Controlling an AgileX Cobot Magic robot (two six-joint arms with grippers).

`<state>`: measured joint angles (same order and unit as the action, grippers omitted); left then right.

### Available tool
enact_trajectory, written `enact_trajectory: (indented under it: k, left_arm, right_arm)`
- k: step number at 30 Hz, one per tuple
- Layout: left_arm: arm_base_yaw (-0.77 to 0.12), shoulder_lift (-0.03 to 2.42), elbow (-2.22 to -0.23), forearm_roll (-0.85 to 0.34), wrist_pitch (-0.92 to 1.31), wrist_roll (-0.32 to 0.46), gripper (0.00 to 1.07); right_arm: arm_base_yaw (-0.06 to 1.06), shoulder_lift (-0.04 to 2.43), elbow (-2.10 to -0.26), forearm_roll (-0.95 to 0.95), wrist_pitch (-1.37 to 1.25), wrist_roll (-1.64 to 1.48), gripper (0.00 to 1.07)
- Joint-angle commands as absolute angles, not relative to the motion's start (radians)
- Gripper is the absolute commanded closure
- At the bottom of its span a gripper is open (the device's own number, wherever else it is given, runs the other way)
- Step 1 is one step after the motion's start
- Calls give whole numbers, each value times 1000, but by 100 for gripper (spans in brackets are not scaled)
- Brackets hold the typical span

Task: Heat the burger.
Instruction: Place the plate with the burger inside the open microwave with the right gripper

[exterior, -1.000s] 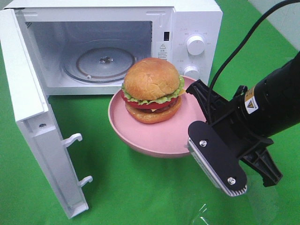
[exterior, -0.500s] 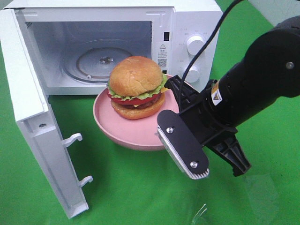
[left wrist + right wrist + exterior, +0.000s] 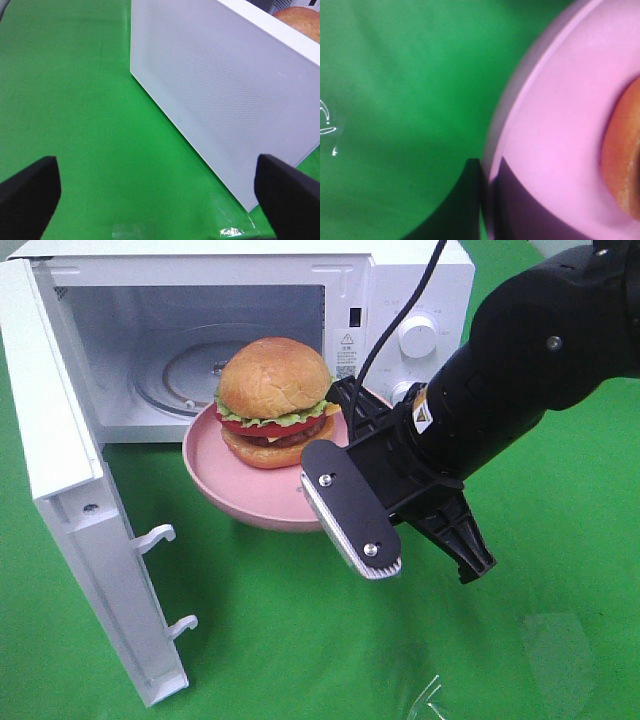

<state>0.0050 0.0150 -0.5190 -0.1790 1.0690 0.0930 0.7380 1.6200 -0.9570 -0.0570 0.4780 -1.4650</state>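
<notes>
The burger (image 3: 273, 400), with golden bun, lettuce, tomato and cheese, sits on a pink plate (image 3: 225, 475). My right gripper (image 3: 338, 440) is shut on the plate's right rim and holds it in the air just in front of the open microwave (image 3: 400, 290) cavity. The right wrist view shows the plate rim (image 3: 555, 125) between the dark fingers (image 3: 467, 200), with the bun's edge (image 3: 622, 150) beside it. My left gripper (image 3: 157, 200) is open and empty, high over the green cloth behind the open door (image 3: 220, 95). The bun's top (image 3: 300, 15) shows over the door.
The microwave door (image 3: 70, 490) stands swung wide open at the left, with latch hooks (image 3: 160, 535) sticking out. The glass turntable (image 3: 190, 375) lies inside the cavity. Control knobs (image 3: 417, 335) are on the right panel. Green cloth (image 3: 280, 640) covers the table.
My right gripper has carried the plate and burger left and back, closer to the microwave opening. The arm has swung further over the table. The door has not moved.
</notes>
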Motion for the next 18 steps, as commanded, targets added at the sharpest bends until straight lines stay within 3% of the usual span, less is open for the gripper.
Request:
enact_trajectory:
  k: [1, 18]
  left_arm:
    - [7, 12, -517, -189, 1069, 95, 9]
    - [7, 12, -517, -189, 1069, 95, 9]
  right_arm:
    - [771, 1641, -1001, -91, 430, -1424, 107]
    - [771, 1748, -1133, -113, 419, -1363, 107]
